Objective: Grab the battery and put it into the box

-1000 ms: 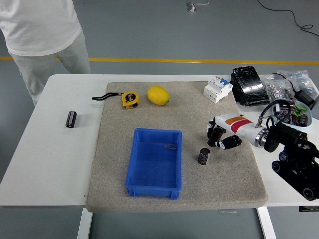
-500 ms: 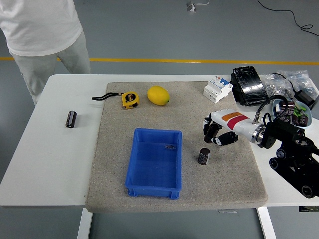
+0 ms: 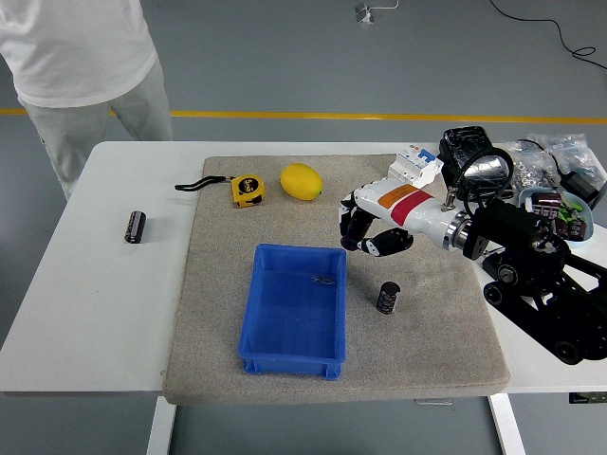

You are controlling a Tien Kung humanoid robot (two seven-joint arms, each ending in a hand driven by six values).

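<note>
A blue rectangular plastic box is sitting on a grey felt mat that is covering the middle of a white table. A small black cylindrical battery is standing upright on the mat just to the right of the box, apart from its wall. The robot's right hand, white with black fingers, is hovering above the mat beyond the box's far right corner, its fingers curling around another black battery and holding it. A third black battery is lying on the bare table well to the left of the box. Beyond the box, a yellow tape measure and a yellow lemon are resting on the mat. A person in white clothing is standing past the table's far left corner.
</note>
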